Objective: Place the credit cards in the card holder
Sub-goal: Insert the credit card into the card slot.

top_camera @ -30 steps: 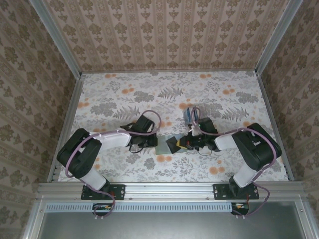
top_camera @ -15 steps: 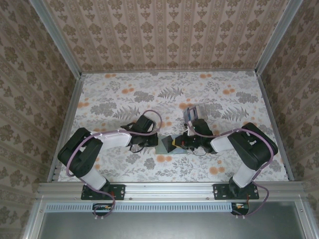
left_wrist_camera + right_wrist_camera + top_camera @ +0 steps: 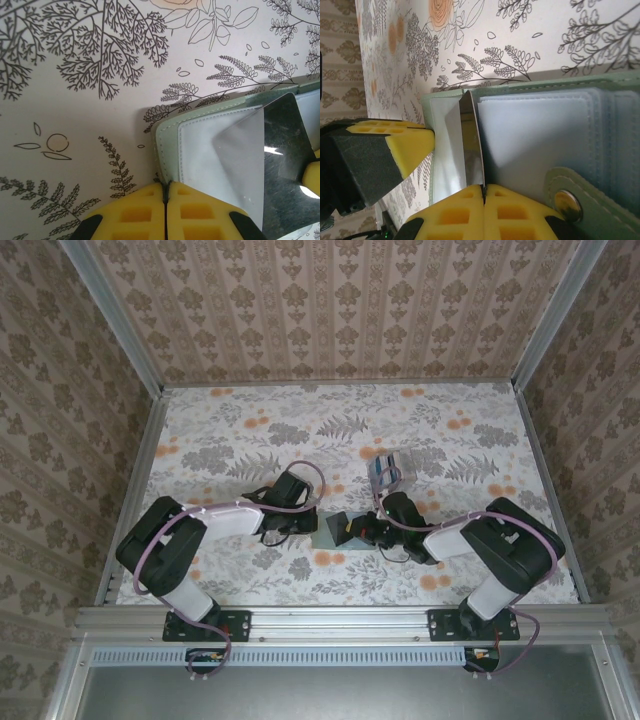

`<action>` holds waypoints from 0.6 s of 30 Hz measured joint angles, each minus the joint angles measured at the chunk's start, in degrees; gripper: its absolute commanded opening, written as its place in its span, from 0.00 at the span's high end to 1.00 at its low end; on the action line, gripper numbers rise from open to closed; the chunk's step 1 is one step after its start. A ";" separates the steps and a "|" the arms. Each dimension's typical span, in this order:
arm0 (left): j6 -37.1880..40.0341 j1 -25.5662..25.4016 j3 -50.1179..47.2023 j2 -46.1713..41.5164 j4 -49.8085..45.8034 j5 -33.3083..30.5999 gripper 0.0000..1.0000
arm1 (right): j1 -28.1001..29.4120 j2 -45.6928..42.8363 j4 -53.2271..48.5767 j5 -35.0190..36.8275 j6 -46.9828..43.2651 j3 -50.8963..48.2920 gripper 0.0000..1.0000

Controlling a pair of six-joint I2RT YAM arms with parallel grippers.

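Observation:
The card holder (image 3: 210, 150) is a pale green stitched wallet with clear sleeves, lying open on the floral cloth between the arms (image 3: 325, 530). My left gripper (image 3: 166, 189) is shut on its left edge, pinching the green cover. A dark glossy credit card (image 3: 470, 145) stands on edge against a clear sleeve of the card holder (image 3: 540, 135), and my right gripper (image 3: 484, 189) is shut on the card's lower edge. The same card (image 3: 282, 150) leans over the sleeve in the left wrist view. From above, the left gripper (image 3: 310, 523) and the right gripper (image 3: 358, 530) face each other across the holder.
A small silvery-grey thing with blue stripes (image 3: 385, 472) sits just behind the right gripper. The holder's strap with a metal snap (image 3: 567, 205) lies beside my right fingers. The left gripper's yellow fingers (image 3: 405, 145) are close on the card's other side. Patterned walls enclose the table.
The right gripper has carried the dark card left and nearer, up against the holder's sleeve, and the right arm has swung in. The left gripper stayed put on the holder's edge.

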 measured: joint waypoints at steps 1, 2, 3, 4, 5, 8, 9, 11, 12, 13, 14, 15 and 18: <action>0.00 0.00 -0.11 0.00 0.26 0.00 0.93 | 0.33 -0.22 0.22 0.96 0.28 -0.24 1.00; 0.00 0.00 -0.17 0.00 0.46 0.02 0.93 | 0.61 -0.42 0.39 1.97 0.66 -0.46 1.00; 0.00 0.02 -0.22 0.00 0.61 0.02 0.93 | 0.94 -0.63 0.44 2.78 1.05 -0.61 1.00; -0.02 0.02 -0.24 0.00 0.74 0.02 0.93 | 1.16 -0.81 0.46 3.39 1.27 -0.68 1.00; -0.02 0.02 -0.33 0.02 0.92 0.02 0.93 | 1.40 -0.96 0.42 3.96 1.42 -0.72 1.00; -0.07 0.04 -0.44 0.07 1.33 0.04 0.94 | 1.99 -1.31 0.37 5.84 1.64 -0.74 1.00; -0.15 0.04 -0.44 0.13 1.49 0.07 0.94 | 2.29 -1.55 0.39 6.62 1.66 -0.83 1.00; -0.22 0.04 -0.48 0.17 1.79 0.15 0.94 | 2.93 -2.21 0.35 8.00 1.66 -1.09 1.00; -0.37 0.04 -0.57 0.20 2.03 0.20 0.94 | 3.13 -2.47 0.31 8.48 1.66 -1.16 1.00; -0.44 0.04 -0.61 0.24 2.16 0.24 0.94 | 3.28 -2.58 0.26 8.98 1.66 -1.16 1.00; -0.61 0.09 -0.68 0.28 2.49 0.31 0.94 | 3.41 -2.67 0.28 9.38 1.66 -1.16 1.00; -0.81 0.11 -0.74 0.33 2.73 0.46 0.94 | 3.48 -2.67 0.28 9.68 1.70 -1.16 1.00; -1.33 0.33 -1.07 0.52 3.82 1.01 0.94 | 4.26 -2.64 0.37 10.75 2.36 -1.16 1.00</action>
